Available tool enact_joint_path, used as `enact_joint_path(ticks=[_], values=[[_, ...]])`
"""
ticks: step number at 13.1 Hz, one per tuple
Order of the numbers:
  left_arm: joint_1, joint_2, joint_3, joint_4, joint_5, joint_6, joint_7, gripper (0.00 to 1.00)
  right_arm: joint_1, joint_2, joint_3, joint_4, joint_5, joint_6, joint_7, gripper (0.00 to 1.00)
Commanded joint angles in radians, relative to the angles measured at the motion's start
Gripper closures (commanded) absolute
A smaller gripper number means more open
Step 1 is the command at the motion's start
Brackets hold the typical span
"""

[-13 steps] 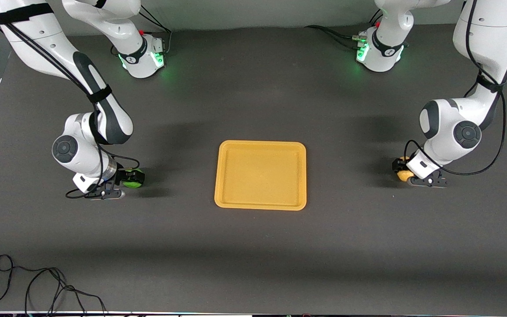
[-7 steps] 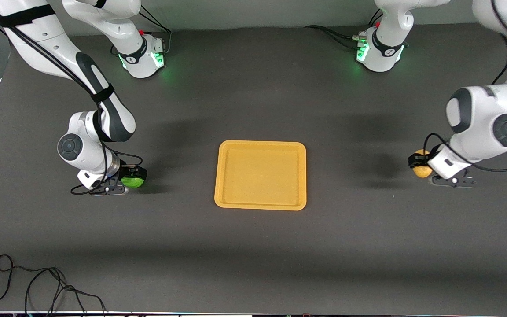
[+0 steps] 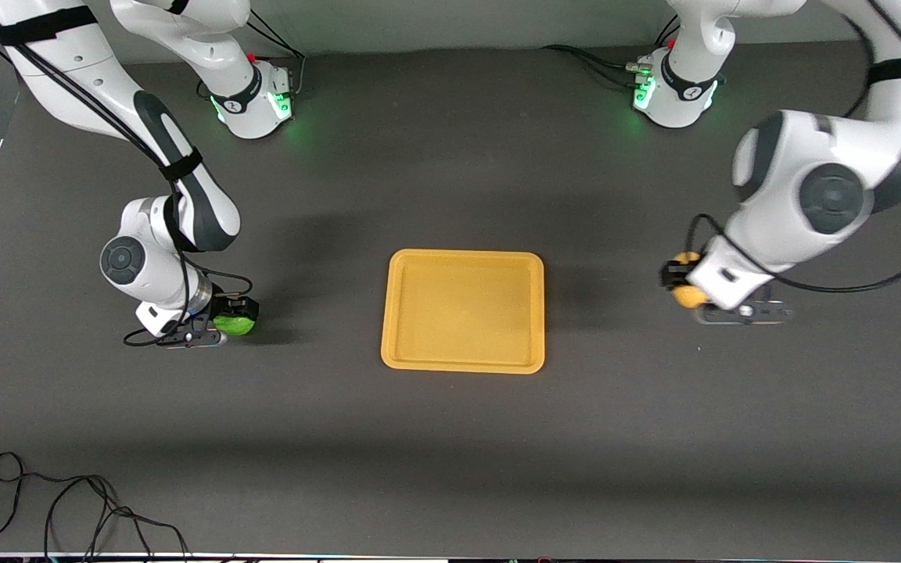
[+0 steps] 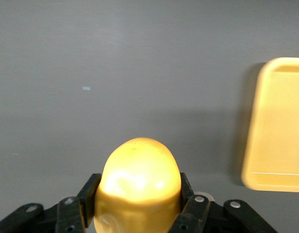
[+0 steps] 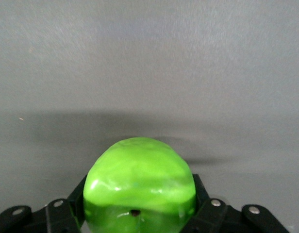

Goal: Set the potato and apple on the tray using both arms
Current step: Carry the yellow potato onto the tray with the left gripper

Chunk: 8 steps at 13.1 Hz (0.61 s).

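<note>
Toward the right arm's end of the table, the right gripper [image 3: 233, 314] clamps the apple [image 3: 236, 323]; the empty tray [image 3: 462, 364] sits mid-table; the left gripper [image 3: 681, 285] clamps the potato [image 3: 684, 294] aloft, both placements outstanding.

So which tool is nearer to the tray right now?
About even; the right looks slightly nearer. The right tool, shut on the apple, is low beside the tray toward the right arm's end. The left tool, shut on the potato, is raised toward the left arm's end.
</note>
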Motion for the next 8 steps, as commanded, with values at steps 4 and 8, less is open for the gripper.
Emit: enact_joint_path(ticks=[4, 8], values=[[-0.182, 0.264, -0.054, 0.294, -0.027, 0.017, -0.300, 0.67, 0.048, -0.013, 0.004, 0.307, -0.015, -0.385, 0.030, 0.45], [-0.263, 0.419, -0.100, 0.392, -0.042, 0.146, -0.417, 0.67, 0.100, -0.013, 0.006, 0.384, -0.018, -0.460, 0.113, 0.45]])
